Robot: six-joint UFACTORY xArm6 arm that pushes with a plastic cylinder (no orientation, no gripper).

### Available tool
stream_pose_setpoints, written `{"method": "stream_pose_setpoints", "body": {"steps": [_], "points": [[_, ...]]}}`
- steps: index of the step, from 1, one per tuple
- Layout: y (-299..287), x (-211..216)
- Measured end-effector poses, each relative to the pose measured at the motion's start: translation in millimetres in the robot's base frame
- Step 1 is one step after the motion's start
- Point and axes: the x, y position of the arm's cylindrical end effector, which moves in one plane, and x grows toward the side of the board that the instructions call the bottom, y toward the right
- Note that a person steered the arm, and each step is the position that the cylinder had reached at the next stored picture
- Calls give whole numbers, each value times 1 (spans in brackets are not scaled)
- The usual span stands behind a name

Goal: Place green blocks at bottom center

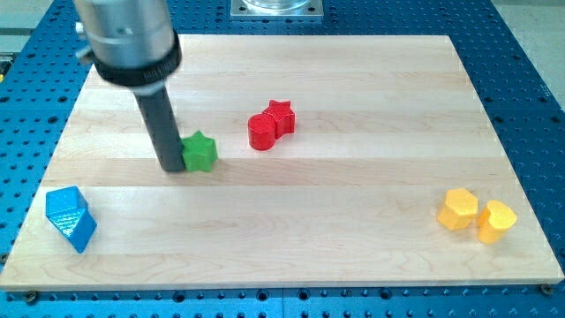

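Star [200,151] of green sits left of the counter's [353,203] middle, one point toward the view's top, no long axis to speak of. It is a small ribbed block, bright green. My tip [173,167] rests on the counter, touching the star's left side. I carry no fingers, only this rod, so nothing is grasped. Only one green block shows; my rod may hide another, I cannot tell. Red cylinder [260,132] and red star [281,117] touch each other, up and right of the green star. Two blue blocks lie touching at the view's lower left. Two yellow blocks [459,210] [496,221] sit together at the lower right.
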Motion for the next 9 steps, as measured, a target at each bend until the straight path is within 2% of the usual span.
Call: {"method": "stream_pose_setpoints", "body": {"steps": [2, 3, 4, 5, 6, 7, 9], "points": [[-10, -46], [50, -27], [78, 39], [79, 4], [83, -50], [131, -4], [133, 48]]}}
